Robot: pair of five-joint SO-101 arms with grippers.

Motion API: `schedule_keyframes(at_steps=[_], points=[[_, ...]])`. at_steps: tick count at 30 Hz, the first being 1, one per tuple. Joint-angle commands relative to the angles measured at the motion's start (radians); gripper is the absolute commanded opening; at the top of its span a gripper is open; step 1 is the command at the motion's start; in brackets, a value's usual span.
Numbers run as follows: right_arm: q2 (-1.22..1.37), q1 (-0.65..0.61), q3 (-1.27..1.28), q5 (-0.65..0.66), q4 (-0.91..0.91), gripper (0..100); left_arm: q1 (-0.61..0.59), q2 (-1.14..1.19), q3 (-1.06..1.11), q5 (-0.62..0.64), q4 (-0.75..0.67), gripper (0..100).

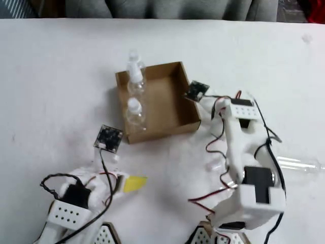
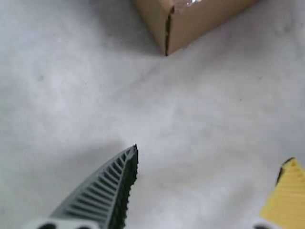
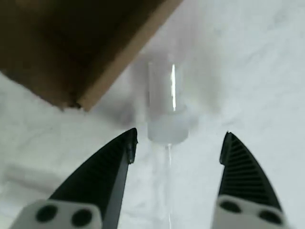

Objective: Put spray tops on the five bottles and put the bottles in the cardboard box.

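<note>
Cardboard box (image 1: 162, 133) holds three bottles (image 1: 135, 109) along one wall.
Right gripper (image 3: 179, 136) gapes empty astride a clear spray top (image 3: 167, 109) lying beside the box; left gripper (image 2: 211, 155) gapes empty over table (image 2: 71, 95).

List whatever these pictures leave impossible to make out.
1. High view: whether the three bottles in the cardboard box have tops screwed fully on; too small.
2. High view: the clear bottle by the right arm; one end hidden behind the arm, top or none unclear.
3. Left wrist view: the box's inside, cut off by the picture's edge.
4. Right wrist view: the spray top beside the box; blurred, shape unclear.
</note>
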Motion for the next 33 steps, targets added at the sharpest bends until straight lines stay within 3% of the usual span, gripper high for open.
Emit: schedule_keyframes(at_steps=[1,4,9,16,23,28,33], points=[[0.054,-0.007,-0.101,-0.008,0.005,23.7,-0.010,-0.019,-0.008,-0.011,-0.023,41],[0.116,-0.005,-0.158,-0.020,0.005,21.4,-0.010,-0.019,-0.008,-0.011,-0.023,41],[0.165,0.013,-0.276,-0.161,0.005,0.5,-0.010,-0.019,-0.008,-0.011,-0.023,41],[0.166,0.050,-0.466,-0.359,0.188,1.6,-0.010,-0.019,-0.008,-0.011,-0.025,41],[0.166,0.064,-0.735,-0.635,0.555,1.6,-0.010,-0.019,-0.008,-0.011,-0.023,41],[0.165,0.054,-0.850,-0.697,0.805,1.6,-0.010,-0.019,-0.008,-0.011,-0.023,41],[0.068,0.062,-0.776,-0.744,0.831,1.6,-0.025,-0.019,-0.008,-0.011,-0.023,40]])
